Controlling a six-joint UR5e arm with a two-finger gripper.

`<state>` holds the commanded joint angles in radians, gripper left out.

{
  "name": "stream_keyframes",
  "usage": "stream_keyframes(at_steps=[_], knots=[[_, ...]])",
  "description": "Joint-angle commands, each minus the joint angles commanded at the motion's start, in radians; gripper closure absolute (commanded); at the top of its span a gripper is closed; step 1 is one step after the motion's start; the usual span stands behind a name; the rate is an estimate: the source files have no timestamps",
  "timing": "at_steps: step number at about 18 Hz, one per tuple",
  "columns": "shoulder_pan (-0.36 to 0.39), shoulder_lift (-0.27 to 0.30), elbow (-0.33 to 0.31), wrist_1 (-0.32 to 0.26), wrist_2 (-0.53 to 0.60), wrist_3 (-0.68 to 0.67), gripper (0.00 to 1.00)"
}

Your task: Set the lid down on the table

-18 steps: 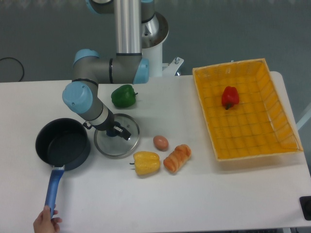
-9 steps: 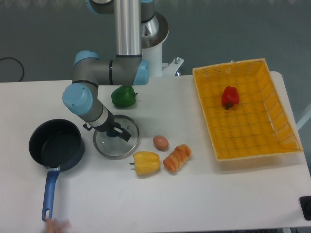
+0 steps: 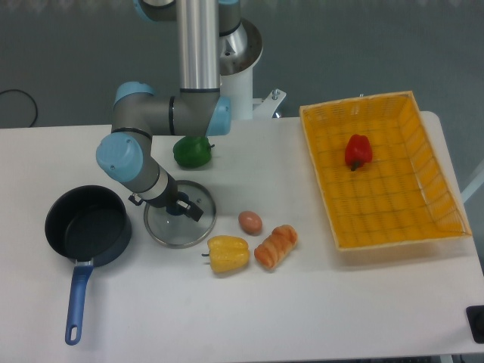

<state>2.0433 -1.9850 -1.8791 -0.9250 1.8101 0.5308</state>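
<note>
The lid (image 3: 190,227), round clear glass with a thin metal rim, sits low over the white table (image 3: 340,302) just right of the dark blue pot (image 3: 87,227). My gripper (image 3: 180,206) reaches down from the left onto the lid's centre, its fingers opening around the small blue knob. From this view I cannot tell whether the rim rests on the table or hovers just above it. The pot stands uncovered, its blue handle (image 3: 76,302) pointing toward the front edge.
A green pepper (image 3: 193,150) lies behind the lid. A brown egg (image 3: 250,222), a yellow pepper (image 3: 228,254) and a golden-brown croissant (image 3: 276,246) lie to its right. An orange-yellow mesh tray (image 3: 393,197) at the right holds a red pepper (image 3: 358,151).
A hand at the front edge slid the pot left by its handle, then left the view. My gripper and the lid barely moved.
</note>
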Motion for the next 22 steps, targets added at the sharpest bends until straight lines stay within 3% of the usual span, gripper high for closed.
stream_keyframes(at_steps=[2,10,14,18,22], knots=[[0.0,0.011,0.002,-0.002,0.0,0.0,0.01],[0.028,0.103,0.04,-0.021,0.003,0.006,0.0],[0.063,0.182,0.041,-0.103,0.002,0.025,0.0],[0.159,0.264,0.041,-0.14,-0.009,0.055,0.0],[0.316,0.33,0.041,-0.153,-0.041,0.156,0.0]])
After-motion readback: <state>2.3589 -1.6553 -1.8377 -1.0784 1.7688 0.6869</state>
